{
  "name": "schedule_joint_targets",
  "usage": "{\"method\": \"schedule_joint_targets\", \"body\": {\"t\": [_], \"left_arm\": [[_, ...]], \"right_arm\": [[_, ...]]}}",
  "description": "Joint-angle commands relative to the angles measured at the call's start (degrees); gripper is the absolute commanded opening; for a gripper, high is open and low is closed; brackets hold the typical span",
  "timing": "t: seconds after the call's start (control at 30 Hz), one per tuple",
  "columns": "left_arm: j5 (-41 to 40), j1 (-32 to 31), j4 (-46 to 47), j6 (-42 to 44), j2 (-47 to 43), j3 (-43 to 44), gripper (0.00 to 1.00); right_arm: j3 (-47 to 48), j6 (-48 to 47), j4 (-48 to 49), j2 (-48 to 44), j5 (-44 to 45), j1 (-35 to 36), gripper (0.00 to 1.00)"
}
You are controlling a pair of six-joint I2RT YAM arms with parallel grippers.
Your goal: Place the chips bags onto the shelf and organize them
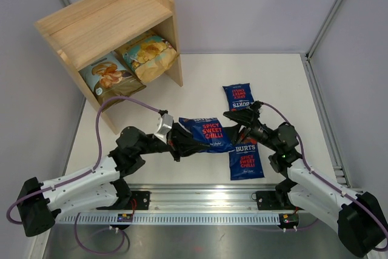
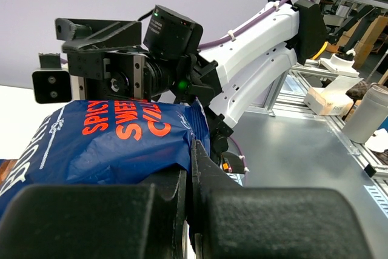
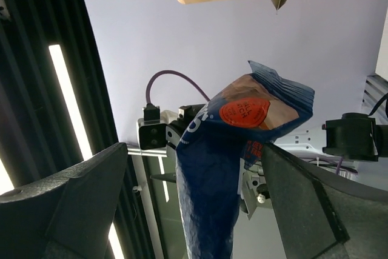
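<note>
A dark blue Burts chips bag hangs above the table between my two grippers. My left gripper is shut on its lower edge; in the left wrist view the jaws pinch the bag. My right gripper is open, with its fingers on either side of the bag's right end and a gap on both sides. Two more dark blue bags lie flat on the table. The wooden shelf holds the pale Cassava bag and the tan-yellow bag on its lower tier.
The shelf's top tier is bare wood. The white table ends at a metal rail in front of the arm bases. Grey walls close in the left and right sides. The right arm fills the middle of the left wrist view.
</note>
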Motion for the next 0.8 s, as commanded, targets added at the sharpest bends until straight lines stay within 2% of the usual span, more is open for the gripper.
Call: {"method": "schedule_joint_targets", "body": {"t": [0.0, 0.17, 0.53, 0.63, 0.67, 0.77], "left_arm": [[0.83, -0.04, 6.33, -0.72, 1.58, 0.88, 0.0], [2.84, -0.04, 5.72, 0.34, 2.99, 2.37, 0.0], [8.12, -0.12, 13.79, -3.87, 9.32, 4.39, 0.0], [8.74, -0.21, 15.73, -5.19, 9.67, 4.39, 0.0], [8.92, -0.3, 16.08, -5.37, 9.41, 4.22, 0.0], [9.0, -0.47, 16.44, -6.16, 8.88, 3.69, 0.0]], "right_arm": [[2.87, -1.81, -4.34, 0.57, -1.67, -0.31, 0.99], [1.12, -2.79, -8.39, -0.92, -2.46, -0.22, 1.0], [3.31, -0.24, -2.07, 3.65, -4.75, 1.18, 0.99], [3.31, 1.61, 2.05, 6.11, -4.48, 1.27, 0.92], [3.14, 1.79, 3.55, 7.5, -4.4, 1.27, 0.81], [3.22, 1.27, 6.72, 9.88, -3.87, 0.92, 0.62]]}}
